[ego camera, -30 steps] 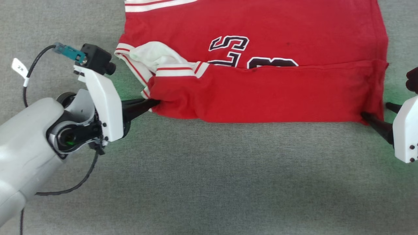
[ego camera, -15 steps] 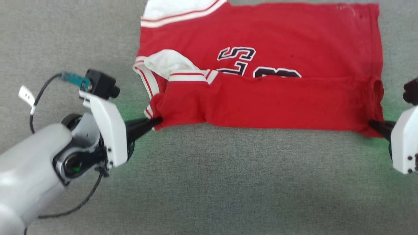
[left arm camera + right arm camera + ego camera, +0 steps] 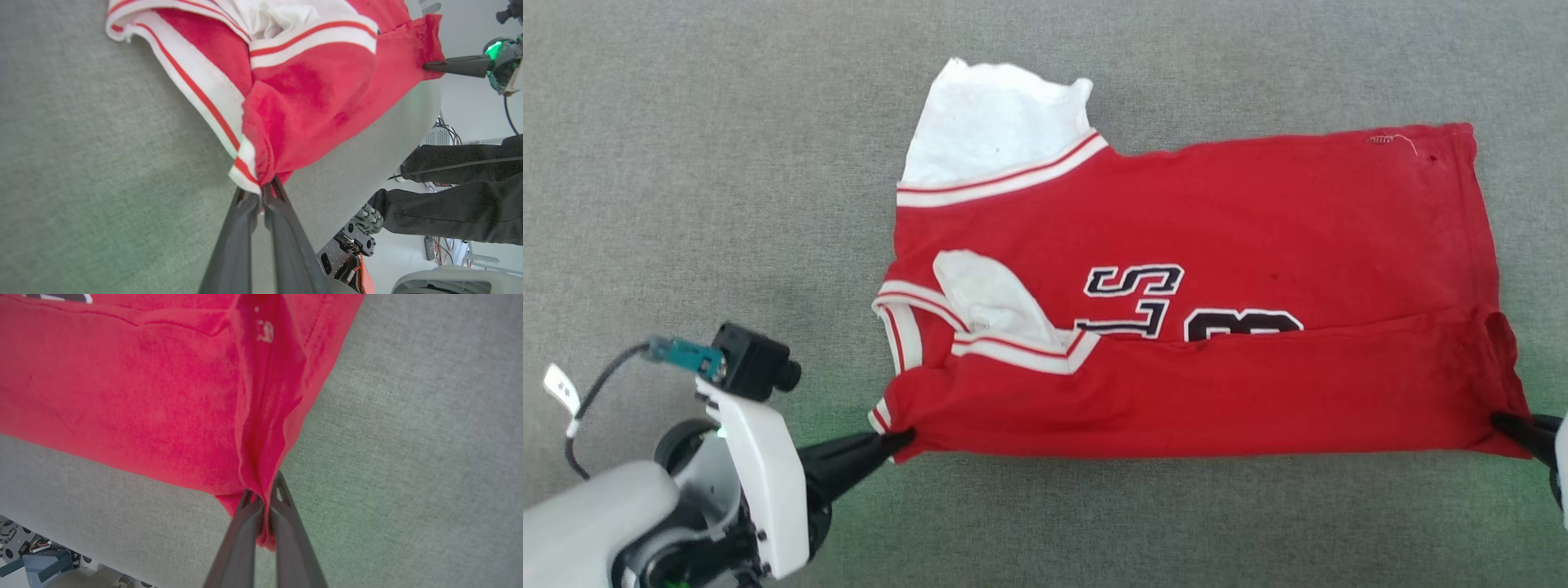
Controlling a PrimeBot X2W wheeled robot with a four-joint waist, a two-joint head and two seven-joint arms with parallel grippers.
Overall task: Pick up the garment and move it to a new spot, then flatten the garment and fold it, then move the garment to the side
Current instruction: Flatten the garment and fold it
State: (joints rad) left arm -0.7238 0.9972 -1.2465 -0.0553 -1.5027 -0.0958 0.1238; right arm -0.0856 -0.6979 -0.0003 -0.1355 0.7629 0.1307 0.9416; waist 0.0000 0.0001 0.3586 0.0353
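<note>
A: What lies on the grey table?
B: The red garment, flat, its near edge folded over.
A: And who holds it?
B: The left gripper pinches its striped near-left corner; the right gripper, fingers pressed together, pinches the near-right corner.

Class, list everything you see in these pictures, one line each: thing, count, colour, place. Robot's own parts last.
garment: one, red with white trim and dark lettering, lying on the table, near edge folded over.
table: one, grey cloth-covered, under the garment.
person's legs: two, dark trousers, beyond the table edge, left wrist view.
left end effector: one, dark fingers, shut on the garment's near-left corner.
right end effector: one, dark fingers, shut on its near-right corner.
left forearm: one, pale grey, head view's lower left.
</note>
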